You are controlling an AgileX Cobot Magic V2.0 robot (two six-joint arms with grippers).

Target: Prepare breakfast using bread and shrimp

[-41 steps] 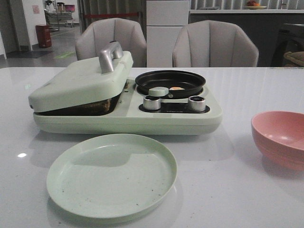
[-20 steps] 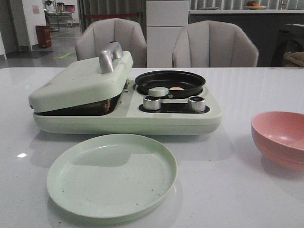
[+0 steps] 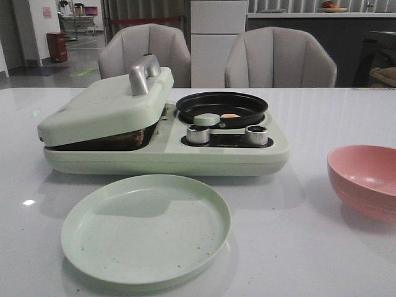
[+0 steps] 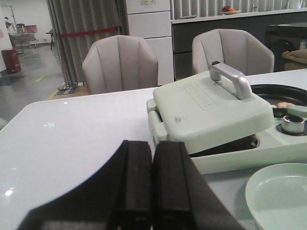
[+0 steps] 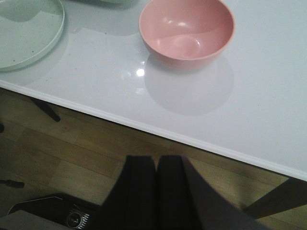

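A pale green breakfast maker (image 3: 167, 151) stands mid-table. Its hinged lid (image 3: 105, 105) rests nearly shut over the grill side; a brown edge of the bread (image 3: 127, 137) shows in the gap, also in the left wrist view (image 4: 240, 142). The small orange-pink shrimp (image 3: 230, 115) lies in the black pan (image 3: 221, 106), also seen in the left wrist view (image 4: 285, 104). My left gripper (image 4: 152, 148) is shut and empty, above the table left of the machine. My right gripper (image 5: 157, 163) is shut and empty, off the table's front edge over the floor. Neither gripper shows in the front view.
An empty pale green plate (image 3: 146, 228) lies in front of the machine. An empty pink bowl (image 3: 365, 179) sits at the right, also in the right wrist view (image 5: 187, 29). Two knobs (image 3: 255, 135) face front. Two grey chairs (image 3: 279, 57) stand behind the table.
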